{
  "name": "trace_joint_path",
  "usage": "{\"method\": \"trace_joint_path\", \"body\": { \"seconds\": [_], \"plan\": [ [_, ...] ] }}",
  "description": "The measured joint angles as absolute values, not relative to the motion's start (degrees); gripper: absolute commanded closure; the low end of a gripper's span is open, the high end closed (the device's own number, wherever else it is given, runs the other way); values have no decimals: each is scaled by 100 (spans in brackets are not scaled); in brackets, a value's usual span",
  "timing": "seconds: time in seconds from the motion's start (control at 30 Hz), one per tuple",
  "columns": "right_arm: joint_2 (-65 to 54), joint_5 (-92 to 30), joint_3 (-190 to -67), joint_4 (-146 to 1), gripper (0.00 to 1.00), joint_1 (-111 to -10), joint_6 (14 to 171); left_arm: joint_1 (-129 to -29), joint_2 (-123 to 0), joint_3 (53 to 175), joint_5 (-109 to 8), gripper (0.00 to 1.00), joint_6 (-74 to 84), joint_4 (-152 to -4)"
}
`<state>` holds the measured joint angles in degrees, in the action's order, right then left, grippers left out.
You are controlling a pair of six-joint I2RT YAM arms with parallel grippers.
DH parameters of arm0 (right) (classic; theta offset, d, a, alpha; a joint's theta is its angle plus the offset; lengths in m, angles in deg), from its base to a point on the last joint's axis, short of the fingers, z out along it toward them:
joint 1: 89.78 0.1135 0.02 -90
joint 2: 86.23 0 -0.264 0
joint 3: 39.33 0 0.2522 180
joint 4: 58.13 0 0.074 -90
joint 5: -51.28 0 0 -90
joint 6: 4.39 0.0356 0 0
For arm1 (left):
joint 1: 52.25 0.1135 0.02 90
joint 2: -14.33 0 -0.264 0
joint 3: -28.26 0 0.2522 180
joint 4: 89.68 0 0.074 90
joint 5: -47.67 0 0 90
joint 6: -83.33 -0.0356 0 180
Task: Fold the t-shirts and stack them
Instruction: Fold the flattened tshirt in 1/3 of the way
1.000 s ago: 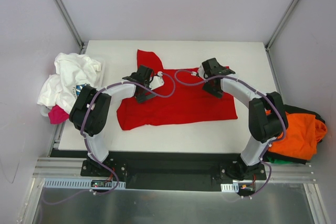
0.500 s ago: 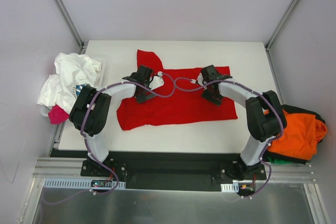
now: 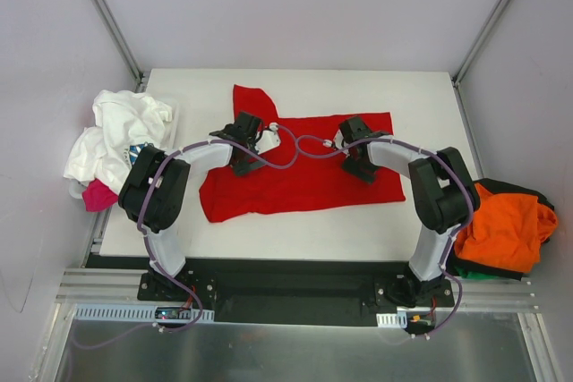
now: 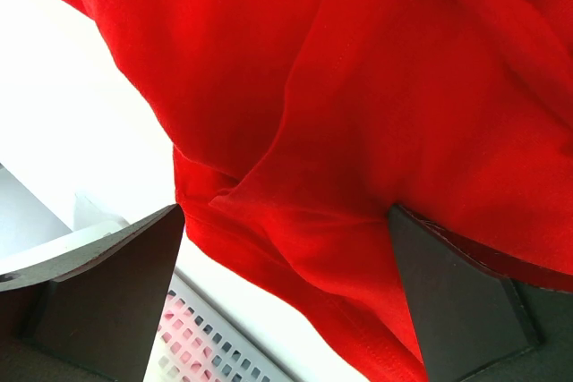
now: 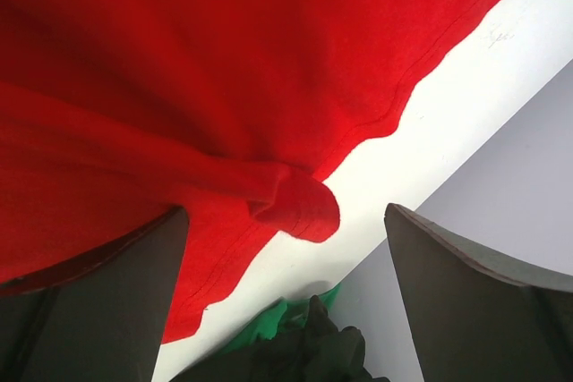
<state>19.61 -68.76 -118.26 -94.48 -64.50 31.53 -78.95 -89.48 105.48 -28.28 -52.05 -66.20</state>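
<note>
We see the plain bright red cloth t-shirt [image 3: 304, 181] lying spread on the flat white table [image 3: 421, 100], rumpled along its near edge, with one sleeve poking out beyond the left gripper [image 3: 243, 143]. That gripper sits low over the shirt. From its wrist, the fingers [image 4: 107, 292] stand wide apart, with a soft ridge of red cloth rising between them. The right gripper [image 3: 356, 151] is low over the shirt too, its fingers [image 5: 466, 292] also spread wide, and a small rolled lump of stitched hem lies in the gap. Off the left gripper's outer side is a crumpled white t-shirt heap [image 3: 121, 136]. Past the right arm's elbow, an orange t-shirt [image 3: 506, 230] is bunched over a dark green one [image 5: 295, 333].
</note>
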Motion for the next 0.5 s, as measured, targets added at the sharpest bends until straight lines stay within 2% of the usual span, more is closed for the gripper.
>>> {"method": "trace_joint_path", "body": {
  "seconds": [0.5],
  "plan": [
    [1563,-7142,-11163,-8889,4,-6225,3170,-8039,-8845,10331,-2651,1,-5214,-6804]
  ]
}}
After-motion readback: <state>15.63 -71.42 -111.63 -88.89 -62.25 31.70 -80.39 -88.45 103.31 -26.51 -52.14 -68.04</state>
